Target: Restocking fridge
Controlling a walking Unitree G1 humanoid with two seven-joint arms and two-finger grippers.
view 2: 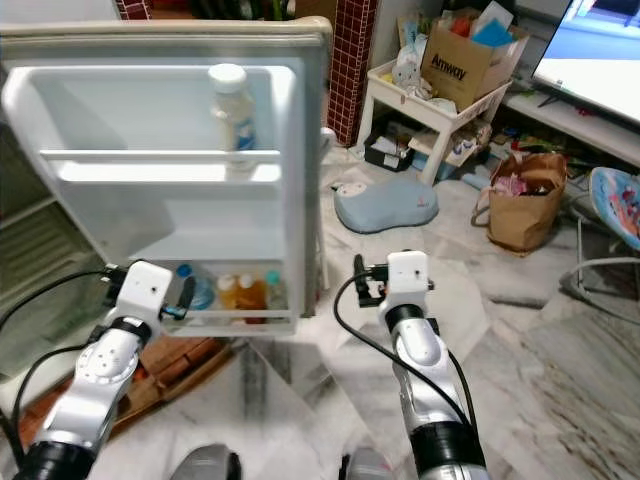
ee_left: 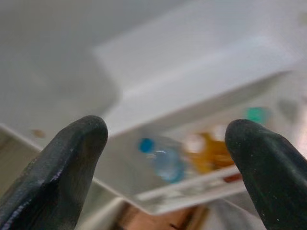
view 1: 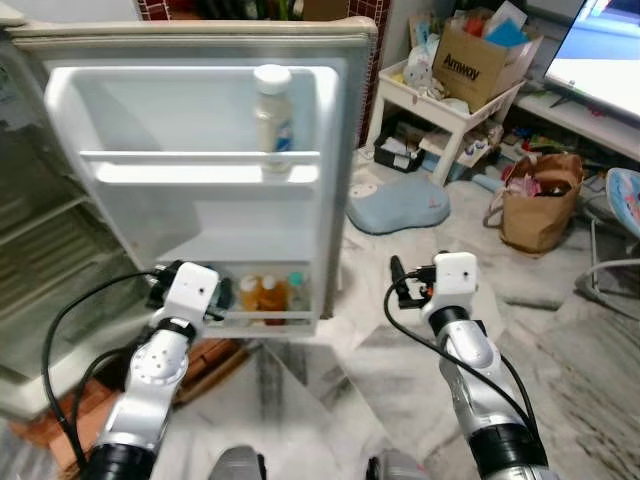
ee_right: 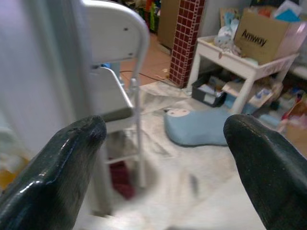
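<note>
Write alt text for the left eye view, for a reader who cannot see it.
An open fridge door faces the camera, a white bottle on its upper shelf and small bottles in its bottom rack. The left gripper reaches toward that rack; the right gripper hovers over the marble floor.

The one word I can read is "Amway", printed in dark letters on the side of a brown cardboard box (view 1: 482,62) that sits on top of a white side table (view 1: 440,105) to my right, past the open fridge door. From my right wrist the same word reads clearly on that box (ee_right: 268,34). The white bottle (view 1: 272,118) on the upper door shelf carries a blue label, but its print is too small and soft for me to make out. The small bottles (view 1: 262,295) on the lower door shelf show no lettering I can read either.
</note>
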